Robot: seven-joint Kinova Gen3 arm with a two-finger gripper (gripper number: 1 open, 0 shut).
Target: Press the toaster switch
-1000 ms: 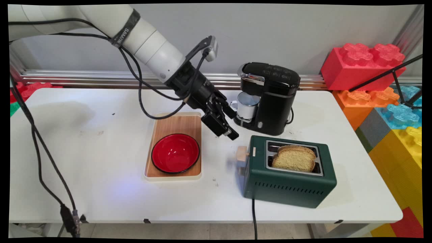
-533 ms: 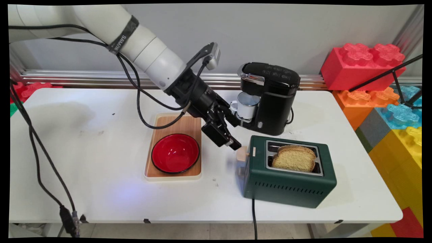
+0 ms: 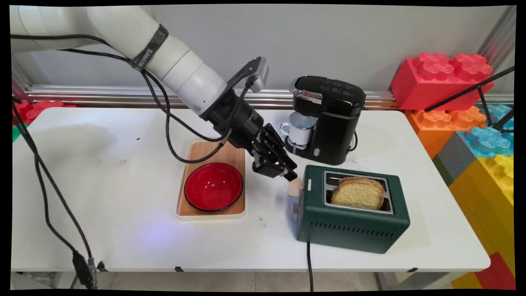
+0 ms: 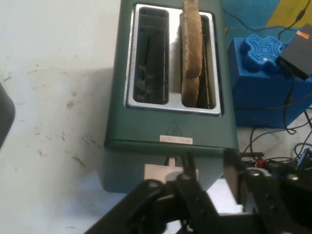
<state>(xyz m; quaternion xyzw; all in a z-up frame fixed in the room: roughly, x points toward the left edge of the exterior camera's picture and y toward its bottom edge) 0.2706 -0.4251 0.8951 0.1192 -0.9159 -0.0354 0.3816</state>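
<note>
- Take the green toaster (image 3: 352,213) as your landmark. It sits on the white surface (image 3: 123,230) with its lever end turned toward the arm, so the pale wooden lever knob (image 3: 294,187) can be reached from that side.
- One slice of bread (image 3: 358,192) stands upright in the toaster's slot nearer the surface's front edge. The other slot looks empty in the hand view.
- The bread stands well above the slot rim and the knob sits near the top of its track, which suggests the lever is not pressed down.
- Your hand (image 3: 283,172) hangs just above and beside the knob, at the toaster's lever end. In the hand view the knob (image 4: 169,172) lies straight ahead of the linkage.
- The hand is pressed together, but you cannot tell from these views whether it touches the knob; it grips nothing visible.
- The arm slopes down from beyond the toaster's lever end, wrist tilted, hand aimed at that end.
- Beyond the hand from the toaster, a red bowl (image 3: 213,186) rests on a wooden tray (image 3: 211,149).
- Behind the toaster stands a black coffee maker (image 3: 331,119) with a white mug (image 3: 300,128) under its spout.
</note>
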